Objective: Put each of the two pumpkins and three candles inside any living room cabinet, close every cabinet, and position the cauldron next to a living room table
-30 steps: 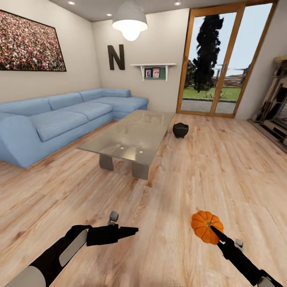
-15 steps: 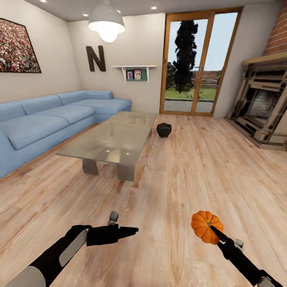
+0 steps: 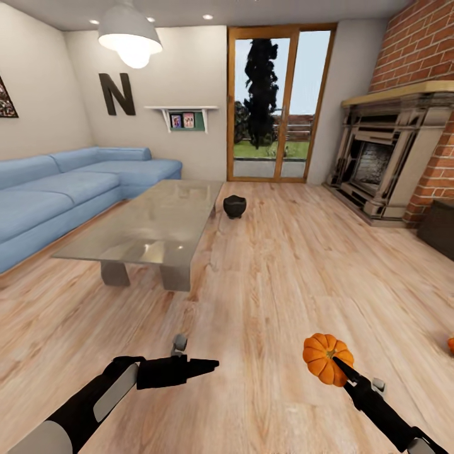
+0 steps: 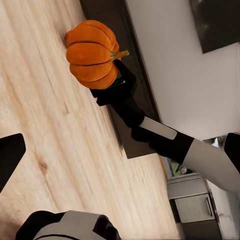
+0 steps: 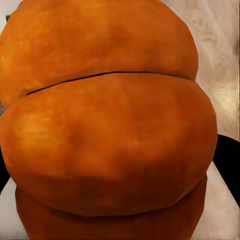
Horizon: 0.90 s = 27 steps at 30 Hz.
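My right gripper (image 3: 332, 362) is shut on a bright orange ribbed pumpkin (image 3: 323, 357), held above the wooden floor at the lower right of the head view. The same pumpkin (image 4: 92, 54) shows in the left wrist view, and its skin (image 5: 107, 125) fills the right wrist view. A second pumpkin (image 3: 451, 344) peeks in on the floor at the right edge. My left gripper (image 3: 212, 364) hangs open over the floor at the lower left, holding nothing. The black cauldron (image 3: 234, 206) stands on the floor beside the far corner of the glass table (image 3: 151, 224). A dark brown cabinet (image 3: 437, 228) sits at the right wall.
A blue sofa (image 3: 69, 189) runs along the left behind the glass table. An ornate dark fireplace (image 3: 381, 157) in a brick wall stands at the back right. A glass door (image 3: 274, 104) is at the far end. Open wooden floor lies between me and the cabinet.
The camera has turned to the right, so the sofa and table slid left and the fireplace, cabinet and second pumpkin came into view. Both arms keep their pose, and the pumpkin stays held.
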{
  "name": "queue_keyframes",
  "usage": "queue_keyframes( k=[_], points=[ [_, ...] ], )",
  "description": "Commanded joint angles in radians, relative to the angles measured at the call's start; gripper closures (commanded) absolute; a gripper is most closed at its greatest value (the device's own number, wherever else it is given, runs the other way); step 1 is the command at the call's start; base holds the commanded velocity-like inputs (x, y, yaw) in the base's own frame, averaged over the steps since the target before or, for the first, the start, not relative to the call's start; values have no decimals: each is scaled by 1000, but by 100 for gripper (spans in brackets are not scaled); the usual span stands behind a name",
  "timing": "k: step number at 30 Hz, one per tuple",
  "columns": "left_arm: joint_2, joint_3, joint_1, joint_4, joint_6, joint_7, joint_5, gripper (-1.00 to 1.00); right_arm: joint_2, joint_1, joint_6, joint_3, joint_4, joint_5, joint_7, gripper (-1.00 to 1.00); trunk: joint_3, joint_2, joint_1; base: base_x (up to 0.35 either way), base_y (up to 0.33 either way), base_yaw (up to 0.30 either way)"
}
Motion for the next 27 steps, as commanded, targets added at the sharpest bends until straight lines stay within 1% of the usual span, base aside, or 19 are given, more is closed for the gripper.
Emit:
queue_keyframes(
  k=[1,27],
  points=[
    [1,-3,-1,0,7,1,8,-100,0,-1,11,-3,0,-8,2,100,0,0,0,0,0,-273],
    [1,-2,-1,7,4,1,7,-100,0,-1,11,-3,0,-9,1,100,17,0,0,0,0,-273]
  ],
)
